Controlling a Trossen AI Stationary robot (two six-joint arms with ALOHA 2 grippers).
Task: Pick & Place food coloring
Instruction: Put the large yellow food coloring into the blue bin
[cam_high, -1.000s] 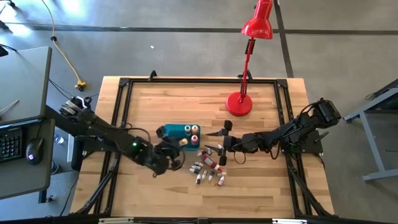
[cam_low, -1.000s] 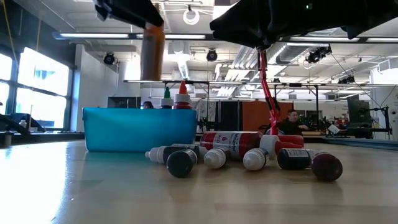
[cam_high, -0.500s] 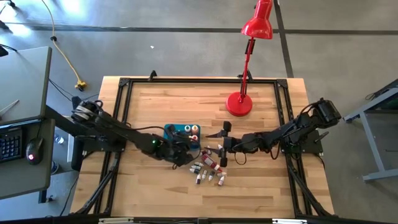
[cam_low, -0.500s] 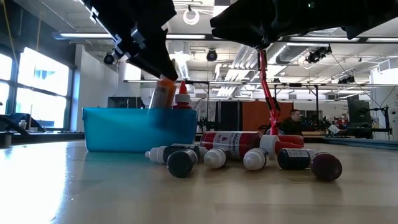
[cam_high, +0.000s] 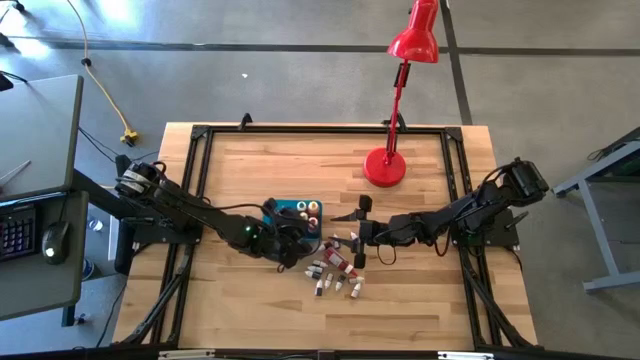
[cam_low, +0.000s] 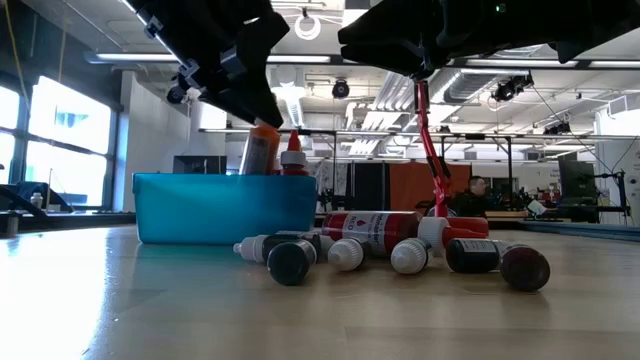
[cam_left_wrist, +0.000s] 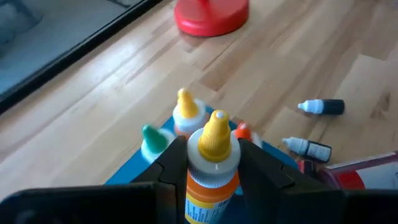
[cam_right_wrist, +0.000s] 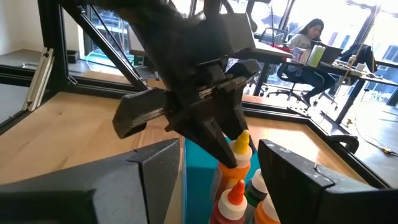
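Observation:
My left gripper hangs over the teal tub and is shut on an orange dropper bottle with a yellow cap. In the low view this bottle tilts, its lower end hidden behind the tub's wall. Three other bottles stand upright in the tub: yellow-capped, green-capped and orange-capped. Several more bottles lie on their sides on the table to the tub's right. My right gripper waits open above them, facing the tub. My left gripper pinches the orange bottle by its white shoulder, just under the yellow cap, between its two fingers. The fingers slant down from above and from the table's left. The bottle tilts below them, its base down inside the tub; whether it rests there is hidden.
A red desk lamp stands on its round base on the far side of the table, right of the tub. A black frame borders the table. Bare wood lies along the near edge. A person sits in the room behind.
My left gripper has moved toward the table's right and down, from beside the tub's near edge to over the tub. The orange bottle, which was upright and high, has tipped and come down behind the tub's wall. In the last half second it has hardly moved.

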